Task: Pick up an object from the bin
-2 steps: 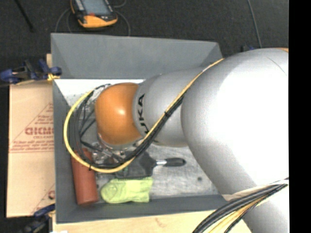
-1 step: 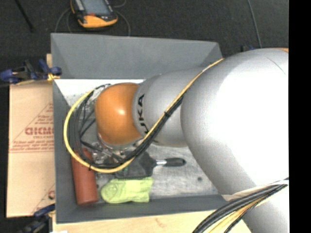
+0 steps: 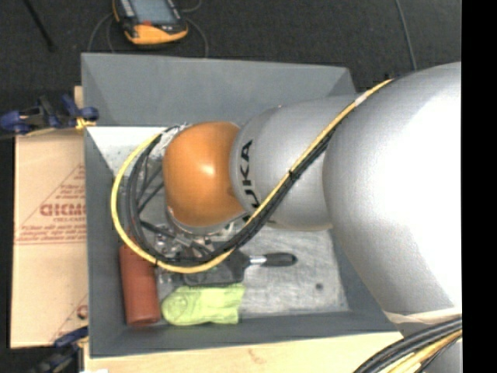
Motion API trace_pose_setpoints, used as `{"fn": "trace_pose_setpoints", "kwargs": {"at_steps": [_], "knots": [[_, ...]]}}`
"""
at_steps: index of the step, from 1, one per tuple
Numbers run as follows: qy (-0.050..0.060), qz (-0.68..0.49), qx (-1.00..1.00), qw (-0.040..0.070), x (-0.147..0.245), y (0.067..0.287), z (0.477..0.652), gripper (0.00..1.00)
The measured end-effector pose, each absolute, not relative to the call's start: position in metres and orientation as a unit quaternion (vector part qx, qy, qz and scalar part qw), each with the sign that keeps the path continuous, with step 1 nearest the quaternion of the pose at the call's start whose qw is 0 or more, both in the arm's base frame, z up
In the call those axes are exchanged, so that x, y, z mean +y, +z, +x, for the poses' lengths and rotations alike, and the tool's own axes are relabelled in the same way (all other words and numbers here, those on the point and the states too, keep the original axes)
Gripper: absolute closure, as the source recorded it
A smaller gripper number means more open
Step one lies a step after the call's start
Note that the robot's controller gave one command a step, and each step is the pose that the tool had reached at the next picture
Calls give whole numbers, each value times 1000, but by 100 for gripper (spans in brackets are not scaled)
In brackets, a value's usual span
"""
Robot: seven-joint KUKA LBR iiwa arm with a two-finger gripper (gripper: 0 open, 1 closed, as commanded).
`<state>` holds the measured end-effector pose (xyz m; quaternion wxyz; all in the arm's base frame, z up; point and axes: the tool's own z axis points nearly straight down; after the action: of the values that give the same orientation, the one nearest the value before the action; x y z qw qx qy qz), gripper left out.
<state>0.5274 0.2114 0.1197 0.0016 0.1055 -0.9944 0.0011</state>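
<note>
Presently the gripper (image 3: pixel 183 245) sits low at the left of the grey metal bin (image 3: pixel 217 80), under the arm's orange cover (image 3: pixel 198 173); apart or together cannot be told. Just beside it lie a dark red cylindrical block (image 3: pixel 140 287), a crumpled yellow-green cloth-like lump (image 3: pixel 203 305) and a black-handled, silver-tipped tool (image 3: pixel 270 260). Judged step: approach. Next move requires closing on one, then lifting.

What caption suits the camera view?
KUKA arm in a grey bin, near a red-brown cylinder, yellow-green cloth and black-handled tool.
</note>
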Motion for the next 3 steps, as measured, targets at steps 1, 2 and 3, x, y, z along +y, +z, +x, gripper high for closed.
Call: {"fn": "trace_pose_setpoints", "kwargs": {"at_steps": [1,2,3], "knots": [[0,108,-994,1,169,188,521,100],[-1,76,-997,-1,155,191,497,0],[-1,76,-997,-1,155,192,497,0]]}}
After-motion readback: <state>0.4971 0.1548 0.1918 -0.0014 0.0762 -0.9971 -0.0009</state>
